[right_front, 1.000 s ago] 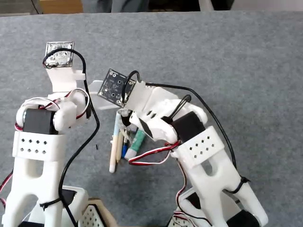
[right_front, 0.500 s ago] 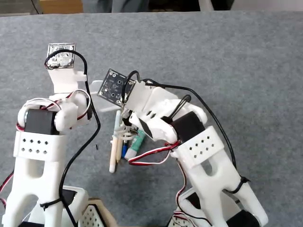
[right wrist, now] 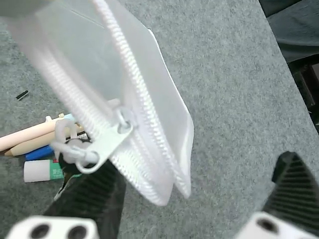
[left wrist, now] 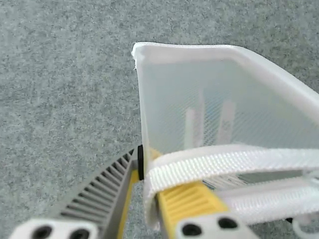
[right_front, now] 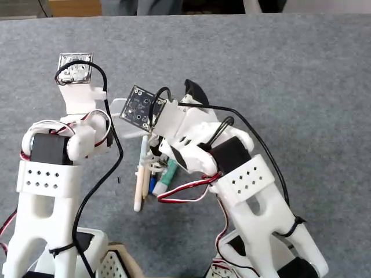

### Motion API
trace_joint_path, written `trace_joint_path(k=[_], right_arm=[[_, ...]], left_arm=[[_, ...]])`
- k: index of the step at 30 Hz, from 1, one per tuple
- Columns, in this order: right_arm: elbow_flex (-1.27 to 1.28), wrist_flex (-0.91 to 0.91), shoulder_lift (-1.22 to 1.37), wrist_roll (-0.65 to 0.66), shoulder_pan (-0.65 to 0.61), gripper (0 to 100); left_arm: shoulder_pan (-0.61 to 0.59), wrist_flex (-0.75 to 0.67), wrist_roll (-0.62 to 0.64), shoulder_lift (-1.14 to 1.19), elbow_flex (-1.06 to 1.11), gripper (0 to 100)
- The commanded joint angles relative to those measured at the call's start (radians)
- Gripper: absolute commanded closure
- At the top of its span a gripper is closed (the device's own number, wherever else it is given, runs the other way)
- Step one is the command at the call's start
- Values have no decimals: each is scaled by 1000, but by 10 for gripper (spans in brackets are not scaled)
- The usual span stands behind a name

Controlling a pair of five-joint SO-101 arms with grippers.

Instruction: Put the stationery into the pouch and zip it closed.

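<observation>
Pouch [left wrist: 214,109] edge in left pincer [left wrist: 142,167]

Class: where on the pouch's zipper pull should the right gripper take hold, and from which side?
Grip the zipper pull by its flat tab. It sticks out free from the pouch, so the open right gripper probably does best coming from its ringed end, a finger on each flat face.

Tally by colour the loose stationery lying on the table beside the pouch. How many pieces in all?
Beige pencil: 1
Blue pen: 1
Pale blue pen: 1
Green-and-white tube: 1
Total: 4
</observation>
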Motion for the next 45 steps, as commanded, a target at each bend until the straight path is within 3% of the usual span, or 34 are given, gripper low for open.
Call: trace_joint_path(k=[1, 8, 16, 23, 28, 34, 40, 45], right_arm=[[-54, 44, -33, -61, 14, 556], [-334, 212, -30, -224, 15, 558], [-538, 342, -35, -399, 34, 560], [-570, 370, -38, -479, 311, 560], [-562, 488, -97, -358, 476, 560], [-547, 535, -133, -298, 534, 560], [-444, 555, -4, -499, 534, 560], [-384, 572, 39, -528, 534, 560]], left_arm=[[1, 20, 2, -11, -15, 972], [-77, 115, 3, -12, -39, 972], [-88, 318, 9, -12, -320, 972], [-94, 361, 11, -14, -470, 972], [-137, 361, 94, -46, -492, 972], [-294, 361, 101, -126, -406, 972], [-355, 361, 101, -184, -237, 973], [-417, 361, 98, -186, -150, 973]])
